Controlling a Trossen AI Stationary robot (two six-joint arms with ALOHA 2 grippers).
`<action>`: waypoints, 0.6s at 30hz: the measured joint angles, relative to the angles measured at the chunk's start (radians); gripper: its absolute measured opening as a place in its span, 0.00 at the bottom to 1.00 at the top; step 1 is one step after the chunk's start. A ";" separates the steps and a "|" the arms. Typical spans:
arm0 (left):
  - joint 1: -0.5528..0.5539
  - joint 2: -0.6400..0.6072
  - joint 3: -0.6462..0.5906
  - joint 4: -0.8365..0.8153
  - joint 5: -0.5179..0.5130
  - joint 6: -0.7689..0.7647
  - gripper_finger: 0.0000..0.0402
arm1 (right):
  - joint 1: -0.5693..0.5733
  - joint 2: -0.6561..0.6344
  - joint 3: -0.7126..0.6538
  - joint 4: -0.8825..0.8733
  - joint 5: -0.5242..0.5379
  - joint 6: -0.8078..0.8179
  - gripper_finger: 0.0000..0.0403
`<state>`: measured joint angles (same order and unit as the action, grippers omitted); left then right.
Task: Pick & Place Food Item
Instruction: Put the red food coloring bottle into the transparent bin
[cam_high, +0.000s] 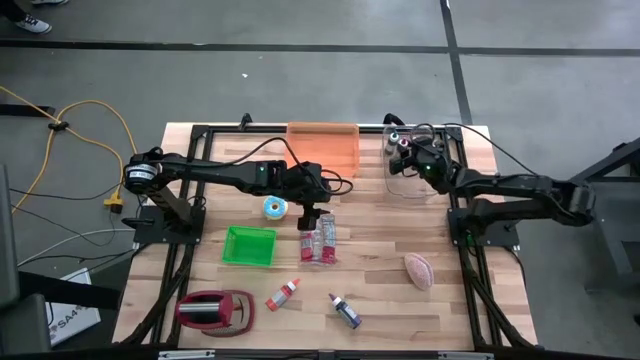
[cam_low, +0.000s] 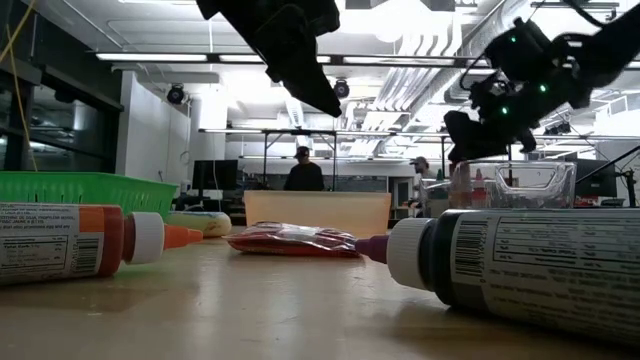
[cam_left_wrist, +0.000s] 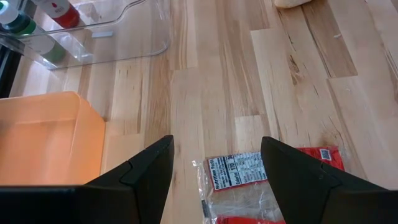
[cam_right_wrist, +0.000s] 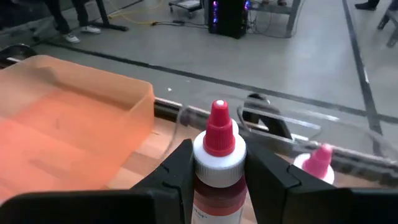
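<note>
A flat red food packet (cam_high: 319, 242) with a white label (cam_left_wrist: 239, 169) lies on the wooden table near the middle. My left gripper (cam_high: 312, 218) hangs open well above its far end, without touching. Over the far left corner of a clear container (cam_high: 415, 182), my right gripper (cam_high: 404, 150) is shut on a small bottle (cam_right_wrist: 217, 140) with a red cap and white collar. A second bottle with a pink cap (cam_right_wrist: 318, 158) stands beside it. My right gripper pinches the bottle between its two fingers, just below the white collar (cam_right_wrist: 217, 163). The fingers reach in nearly level and lie across the upright bottle. Its cap stands above them. The fingers hide its lower part, so I cannot tell whether it rests on anything.
An orange bin (cam_high: 323, 146) stands at the far edge, left of the clear container. A green basket (cam_high: 249, 245), a blue tape roll (cam_high: 275, 207), a pink ball (cam_high: 419, 270), two squeeze bottles (cam_high: 284, 294) (cam_high: 345, 311) and a red-and-silver item (cam_high: 213, 310) lie nearer.
</note>
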<state>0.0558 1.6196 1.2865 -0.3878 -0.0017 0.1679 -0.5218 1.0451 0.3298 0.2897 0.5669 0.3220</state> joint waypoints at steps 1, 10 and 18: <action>0.000 0.000 0.000 0.000 0.000 0.000 0.58 | -0.006 0.000 -0.018 0.028 -0.009 0.000 0.26; 0.000 0.000 0.000 0.000 0.000 0.000 0.58 | -0.064 0.001 -0.090 0.138 -0.038 -0.004 0.26; 0.000 0.000 0.000 0.000 0.000 0.000 0.58 | -0.124 0.009 -0.095 0.142 -0.080 -0.004 0.26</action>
<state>0.0559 1.6196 1.2865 -0.3874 -0.0014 0.1684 -0.6461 1.0537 0.2352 0.4320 0.4870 0.3180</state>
